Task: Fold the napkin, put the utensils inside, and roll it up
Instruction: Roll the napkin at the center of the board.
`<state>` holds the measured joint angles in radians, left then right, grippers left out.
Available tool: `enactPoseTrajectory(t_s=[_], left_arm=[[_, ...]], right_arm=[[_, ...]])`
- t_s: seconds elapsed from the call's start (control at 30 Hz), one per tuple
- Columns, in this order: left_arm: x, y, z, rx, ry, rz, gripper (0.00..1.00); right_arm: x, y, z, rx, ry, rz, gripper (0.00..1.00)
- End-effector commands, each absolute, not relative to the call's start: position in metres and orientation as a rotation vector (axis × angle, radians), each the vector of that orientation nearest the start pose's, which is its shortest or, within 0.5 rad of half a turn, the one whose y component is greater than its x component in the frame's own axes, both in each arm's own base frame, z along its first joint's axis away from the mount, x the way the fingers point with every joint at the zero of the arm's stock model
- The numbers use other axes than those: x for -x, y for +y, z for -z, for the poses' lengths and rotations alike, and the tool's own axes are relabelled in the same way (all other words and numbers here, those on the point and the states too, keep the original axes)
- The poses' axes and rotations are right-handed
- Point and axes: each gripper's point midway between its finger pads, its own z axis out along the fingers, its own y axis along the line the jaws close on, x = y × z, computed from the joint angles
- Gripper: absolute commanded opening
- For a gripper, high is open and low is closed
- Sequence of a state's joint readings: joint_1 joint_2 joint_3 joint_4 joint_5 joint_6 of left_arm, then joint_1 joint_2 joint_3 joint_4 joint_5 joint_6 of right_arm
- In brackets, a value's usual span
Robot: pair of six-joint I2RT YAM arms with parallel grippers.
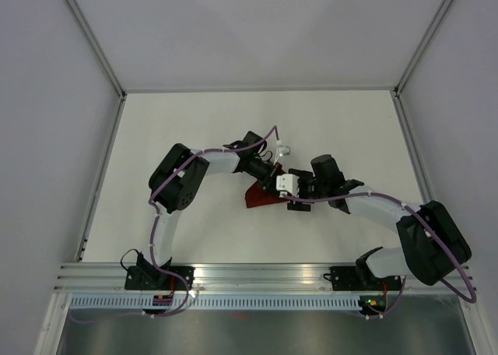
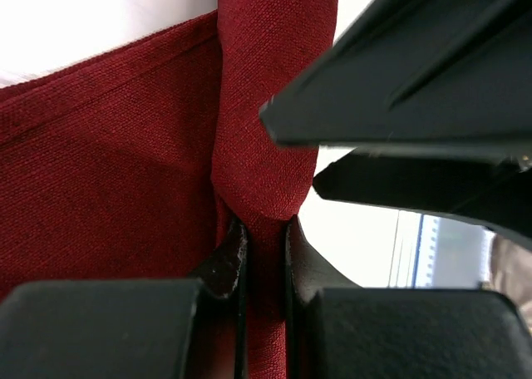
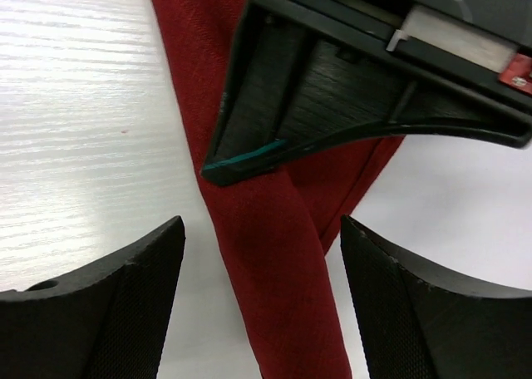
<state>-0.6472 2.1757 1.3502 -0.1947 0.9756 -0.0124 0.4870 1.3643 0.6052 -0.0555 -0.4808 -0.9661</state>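
Both sets of jaws at the napkin (image 2: 108, 171)
Left gripper (image 2: 264, 239) pinches a cloth fold tight — right gripper (image 3: 262, 258) gapes wide astride it, holding nothing.

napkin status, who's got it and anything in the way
Left end effector shut on a bunched fold of the napkin. Right end effector open, straddling the cloth. No fork in view; both end effectors crowded close together.

Bright, even light comes from above. The white table (image 1: 194, 137) glares and is nearly washed out in the left wrist view. Shadows on it are soft and faint. Up close the napkin (image 2: 108, 171) weave is sharp.
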Motion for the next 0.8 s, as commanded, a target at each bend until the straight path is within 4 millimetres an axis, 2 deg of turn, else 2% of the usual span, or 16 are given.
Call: enactPoseTrajectory(t_s=[0.0,0.1,0.17,0.2,0.27,0.3,0.37,0.4,0.47,0.53,0.63,0.77], left_arm=[[-0.216,-0.333,0.049,-1.059,2.745,1.377,0.04],[-0.216,-0.333,0.05,-1.085,2.731,1.384,0.04],[-0.217,-0.333,0.051,-1.092,2.73,1.378,0.05],[-0.216,-0.332,0.05,-1.092,2.731,1.383,0.05],[-0.216,-0.332,0.05,-1.095,2.73,1.383,0.06],[-0.217,-0.332,0.049,-1.093,2.728,1.382,0.07],[-0.217,-0.333,0.047,-1.097,2.721,1.38,0.11],[-0.218,-0.333,0.047,-1.095,2.719,1.375,0.14],[-0.223,-0.336,0.041,-1.094,2.7,1.362,0.23],[-0.229,-0.336,0.039,-1.083,2.688,1.325,0.32],[-0.241,-0.342,0.024,-1.011,2.66,1.315,0.41],[-0.258,-0.348,0.005,-0.931,2.595,1.315,0.49]], right_arm=[[-0.273,0.206,-0.05,1.726,1.498,-0.278,0.8],[-0.267,0.207,-0.043,1.752,1.506,-0.288,0.76],[-0.266,0.207,-0.038,1.765,1.514,-0.279,0.69],[-0.267,0.207,-0.038,1.766,1.518,-0.278,0.63],[-0.265,0.207,-0.033,1.776,1.534,-0.284,0.58],[-0.266,0.207,-0.032,1.775,1.539,-0.283,0.5],[-0.264,0.206,-0.031,1.779,1.547,-0.287,0.43],[-0.264,0.205,-0.03,1.78,1.554,-0.291,0.36],[-0.26,0.203,-0.026,1.789,1.571,-0.3,0.29],[-0.259,0.203,-0.025,1.8,1.575,-0.308,0.28],[-0.254,0.201,-0.02,1.824,1.595,-0.326,0.24],[-0.25,0.198,-0.014,1.846,1.62,-0.336,0.22]])
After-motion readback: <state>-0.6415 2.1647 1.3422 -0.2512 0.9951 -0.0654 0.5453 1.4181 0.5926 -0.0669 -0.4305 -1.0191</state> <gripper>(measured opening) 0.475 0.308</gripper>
